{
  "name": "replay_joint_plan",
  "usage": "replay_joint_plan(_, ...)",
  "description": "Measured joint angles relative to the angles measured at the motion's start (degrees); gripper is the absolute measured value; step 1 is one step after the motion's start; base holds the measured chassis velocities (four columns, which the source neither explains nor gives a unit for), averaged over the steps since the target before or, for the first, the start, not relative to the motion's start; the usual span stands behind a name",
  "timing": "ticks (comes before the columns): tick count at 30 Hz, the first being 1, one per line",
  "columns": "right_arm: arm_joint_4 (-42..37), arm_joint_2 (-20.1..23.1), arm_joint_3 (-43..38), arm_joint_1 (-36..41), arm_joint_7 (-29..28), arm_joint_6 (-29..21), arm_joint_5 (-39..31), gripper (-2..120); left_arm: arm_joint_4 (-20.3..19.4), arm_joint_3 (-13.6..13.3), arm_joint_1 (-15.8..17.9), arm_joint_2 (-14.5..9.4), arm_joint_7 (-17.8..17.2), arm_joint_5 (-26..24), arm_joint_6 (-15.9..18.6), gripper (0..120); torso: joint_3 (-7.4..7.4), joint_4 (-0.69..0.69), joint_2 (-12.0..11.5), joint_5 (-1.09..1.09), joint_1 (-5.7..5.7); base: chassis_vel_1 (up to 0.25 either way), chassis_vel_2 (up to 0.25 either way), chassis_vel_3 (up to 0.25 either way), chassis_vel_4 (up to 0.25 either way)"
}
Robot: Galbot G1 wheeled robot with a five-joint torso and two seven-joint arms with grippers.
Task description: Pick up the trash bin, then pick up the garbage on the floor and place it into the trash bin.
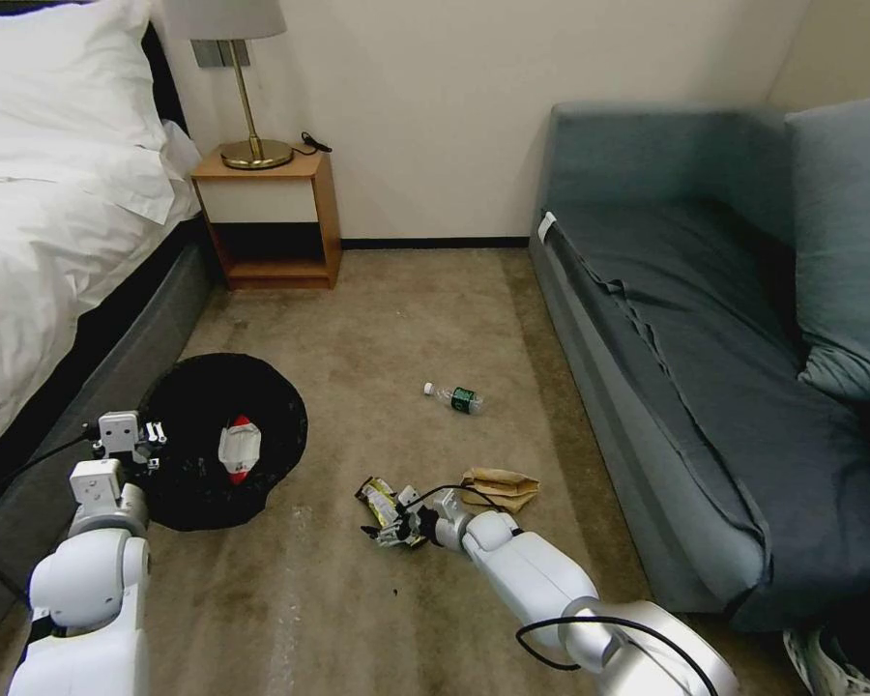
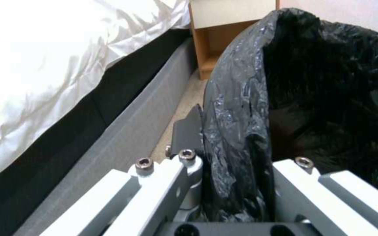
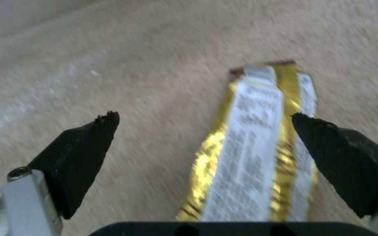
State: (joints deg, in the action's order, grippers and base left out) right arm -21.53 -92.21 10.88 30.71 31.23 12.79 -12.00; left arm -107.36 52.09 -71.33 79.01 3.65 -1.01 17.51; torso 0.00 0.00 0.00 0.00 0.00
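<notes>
The trash bin [image 1: 282, 411], lined with a black bag, hangs at the left beside the bed, and a red-and-white snack packet [image 1: 238, 449] lies inside it. My left gripper [image 1: 151, 443] is shut on the bin's rim; the left wrist view shows the bag [image 2: 237, 108] pinched between the fingers [image 2: 188, 131]. My right gripper [image 1: 389, 527] is low over the carpet and open, its pads [image 3: 88, 144] either side of a gold bar wrapper [image 3: 254, 137], not touching it. A crumpled brown paper bag [image 1: 501, 486] and a small bottle with a green label [image 1: 457, 397] lie on the floor nearby.
A bed [image 1: 48, 222] runs along the left and a grey sofa [image 1: 696, 338] along the right. A wooden nightstand [image 1: 271, 217] with a lamp [image 1: 246, 87] stands at the back wall. A shoe [image 1: 831, 662] shows at the bottom right corner.
</notes>
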Motion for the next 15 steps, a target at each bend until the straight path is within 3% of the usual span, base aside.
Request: replay_joint_plan(15,5.6,0.0,-3.0,-1.1,-1.9,1.2,4.9,100,-2.3,0.5,-1.6,0.0,0.0,-0.6,0.2,5,0.0,-0.01,0.0,0.0,0.0,0.0,0.0,0.0,0.0)
